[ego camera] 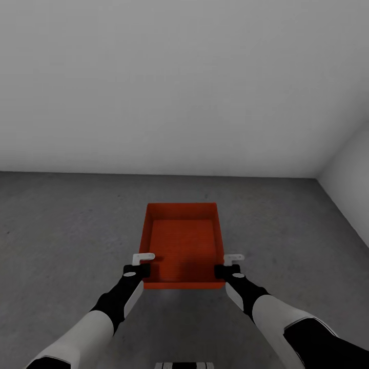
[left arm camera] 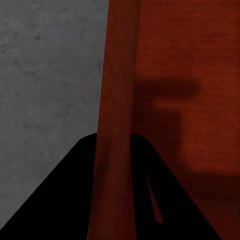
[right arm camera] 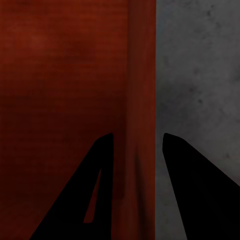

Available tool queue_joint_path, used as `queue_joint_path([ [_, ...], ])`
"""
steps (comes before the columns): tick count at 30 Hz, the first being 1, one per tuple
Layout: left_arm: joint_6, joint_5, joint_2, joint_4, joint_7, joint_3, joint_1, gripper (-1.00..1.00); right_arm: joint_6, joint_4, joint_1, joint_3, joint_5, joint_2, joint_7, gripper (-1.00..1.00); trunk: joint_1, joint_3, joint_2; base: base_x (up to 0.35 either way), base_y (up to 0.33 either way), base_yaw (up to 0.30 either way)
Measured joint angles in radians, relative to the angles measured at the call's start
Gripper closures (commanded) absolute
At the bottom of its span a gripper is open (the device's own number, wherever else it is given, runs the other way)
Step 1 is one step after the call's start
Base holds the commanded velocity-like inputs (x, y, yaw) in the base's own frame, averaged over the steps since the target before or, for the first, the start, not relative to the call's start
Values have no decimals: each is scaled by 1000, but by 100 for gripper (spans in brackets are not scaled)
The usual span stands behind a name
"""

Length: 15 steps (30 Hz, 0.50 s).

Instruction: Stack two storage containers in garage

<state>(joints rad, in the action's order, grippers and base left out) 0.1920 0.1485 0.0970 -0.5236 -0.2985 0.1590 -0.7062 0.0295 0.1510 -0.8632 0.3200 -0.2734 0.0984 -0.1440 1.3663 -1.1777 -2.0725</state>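
The left [ego camera: 144,263] claw pinches a container [ego camera: 180,241] wall, the right stands open around another, above open floor [ego camera: 61,225].

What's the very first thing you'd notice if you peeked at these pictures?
A bright red-orange storage container, open and empty, pops out in the middle against the dark grey floor. The left pincer and the right pincer each straddle a side wall near the corners closest to the robot. Behind it stands a plain grey-white wall.
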Motion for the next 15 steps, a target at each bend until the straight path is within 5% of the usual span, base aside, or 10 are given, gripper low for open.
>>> queue_joint_path([
  [15,0,0,0,0,0,0,0,100,0,0,0,0,0,0,0,100,58,-47,-105,0,0,0],
])
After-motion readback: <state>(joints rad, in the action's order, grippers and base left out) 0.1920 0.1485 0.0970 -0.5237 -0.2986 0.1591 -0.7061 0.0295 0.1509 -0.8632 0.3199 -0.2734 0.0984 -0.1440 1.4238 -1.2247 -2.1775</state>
